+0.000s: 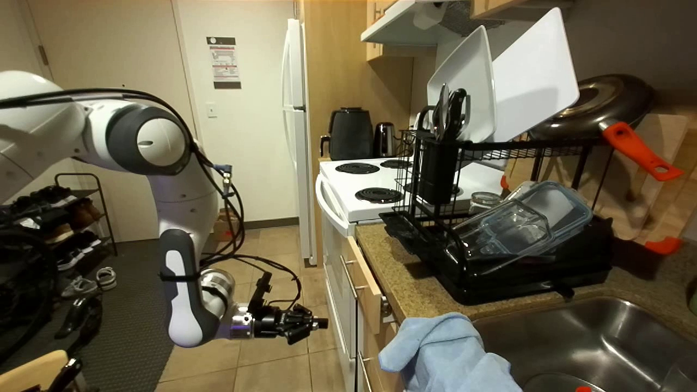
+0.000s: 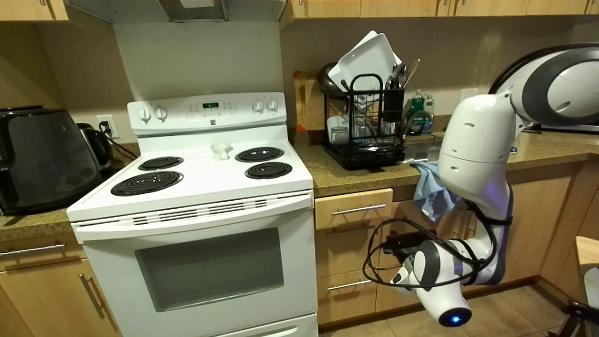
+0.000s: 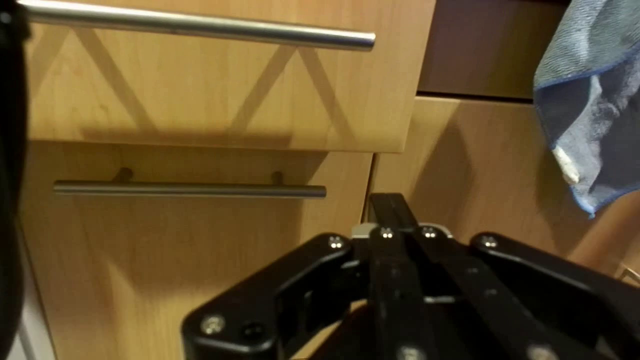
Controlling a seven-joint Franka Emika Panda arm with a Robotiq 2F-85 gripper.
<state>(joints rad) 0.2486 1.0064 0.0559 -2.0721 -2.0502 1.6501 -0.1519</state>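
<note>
Though near the gripper [image 3: 391, 202], drawer handle [image 3: 200, 189] left of jaws

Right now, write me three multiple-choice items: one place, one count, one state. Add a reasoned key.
1. Where does the blue cloth hang?
A) Over the counter edge by the sink
B) From the oven handle
C) On the refrigerator door

2. How many coil burners are on the stove?
A) Two
B) Six
C) Four

3. How does the top drawer stand?
A) Fully shut
B) Pulled out
C) Taken away

1 A: an exterior view shows it draped there.
2 C: an exterior view shows two on each side.
3 B: its front juts out past the lower drawer.
</note>
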